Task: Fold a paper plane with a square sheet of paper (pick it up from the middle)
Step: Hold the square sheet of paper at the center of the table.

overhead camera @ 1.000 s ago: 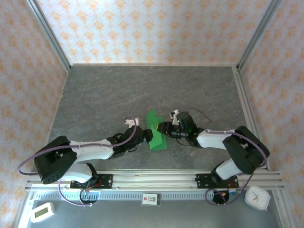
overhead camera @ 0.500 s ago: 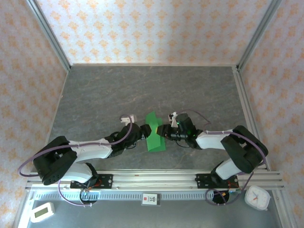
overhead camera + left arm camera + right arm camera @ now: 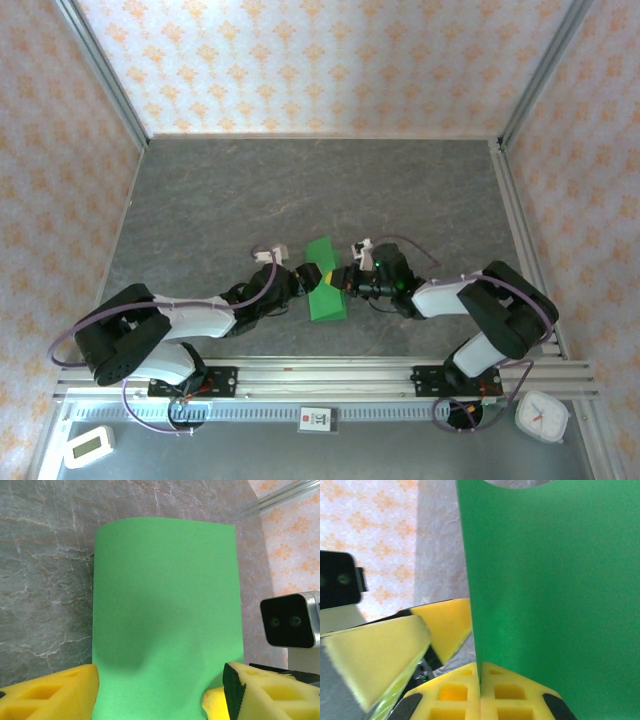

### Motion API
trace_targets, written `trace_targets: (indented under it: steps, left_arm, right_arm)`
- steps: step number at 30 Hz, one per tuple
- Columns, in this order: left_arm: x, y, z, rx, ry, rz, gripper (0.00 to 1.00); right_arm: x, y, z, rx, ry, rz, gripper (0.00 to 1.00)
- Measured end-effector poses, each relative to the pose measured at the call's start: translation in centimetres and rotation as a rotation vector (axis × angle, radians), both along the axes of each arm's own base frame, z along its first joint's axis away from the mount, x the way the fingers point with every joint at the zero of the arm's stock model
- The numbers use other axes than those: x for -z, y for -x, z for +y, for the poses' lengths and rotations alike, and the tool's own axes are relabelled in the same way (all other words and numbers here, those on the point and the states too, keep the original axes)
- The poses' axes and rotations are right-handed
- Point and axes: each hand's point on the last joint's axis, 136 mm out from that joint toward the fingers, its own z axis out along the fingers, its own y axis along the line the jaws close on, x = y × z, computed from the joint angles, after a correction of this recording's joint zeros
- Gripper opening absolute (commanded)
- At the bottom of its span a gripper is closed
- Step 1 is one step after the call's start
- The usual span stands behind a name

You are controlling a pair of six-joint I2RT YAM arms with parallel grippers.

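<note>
While the right gripper (image 3: 480, 676) is clamping its yellow pads flat together on one edge of the square sheet of paper (image 3: 326, 285), the left gripper (image 3: 161, 681) is standing with its jaws spread wide. One finger is on each side of the sheet, and it is gripping nothing. The sheet is sitting between the two wrists at the front middle of the table (image 3: 250, 190), just ahead of the arms' mounting rail (image 3: 330, 380). It is bowing into a soft arch rather than lying flat. Whether its far edge is touching the surface cannot be told.

As a judgement, the folding is only beginning. The green paper is bending over lengthwise, which looks like the first centre fold under way, but no sharp crease is showing in either wrist view. The surface is curving smoothly, with one shallow dent near the left fingers. No pointed nose and no wings are showing either — nothing yet resembles the paper plane. What is left is nearly everything: pressing this bend into a firm crease, turning the corners in for the nose, and folding the wings down.

The table is wearing a grey, marbled stone look, matte and veined with pale lines. Walls (image 3: 320, 60) papered in cream with a small orange motif are closing it in on three sides, and bare metal posts are running up the corners. A small white clock (image 3: 541, 415) is lying beyond the rail on the right, and a white timer (image 3: 88, 446) on the left.
</note>
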Motion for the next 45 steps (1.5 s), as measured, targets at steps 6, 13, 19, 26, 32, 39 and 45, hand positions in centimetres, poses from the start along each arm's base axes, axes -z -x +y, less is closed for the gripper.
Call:
trace_targets:
  steps: [6, 13, 19, 26, 32, 39, 45]
  left_arm:
    - [-0.4, 0.1, -0.3, 0.011, 0.043, -0.021, 0.71]
    - [-0.8, 0.0, -0.3, 0.011, 0.063, -0.033, 0.71]
    - [0.3, -0.1, 0.7, -0.012, 0.002, -0.001, 0.71]
    - [0.1, -0.9, -0.3, 0.034, -0.092, -0.002, 0.71]
    - [2.2, -0.9, -0.6, 0.074, -0.183, 0.039, 0.7]
    - [3.6, -0.2, -0.5, 0.094, -0.225, 0.072, 0.69]
    - [3.7, -0.1, -0.5, 0.107, -0.238, 0.065, 0.69]
  right_arm:
    - [-1.4, 0.3, 0.6, -0.017, -0.092, 0.0, 0.0]
    - [-0.1, 0.7, 0.4, -0.009, -0.104, 0.046, 0.0]
    - [0.6, 1.0, 0.0, 0.003, -0.088, 0.058, 0.03]
    - [0.2, 0.9, -0.4, 0.017, -0.066, 0.027, 0.14]
    - [0.7, 0.8, -0.8, 0.029, -0.032, 0.02, 0.21]
    - [1.1, 0.8, -1.3, 0.038, -0.002, 0.021, 0.42]
    - [0.4, -0.6, -3.0, 0.104, 0.02, -0.003, 0.42]
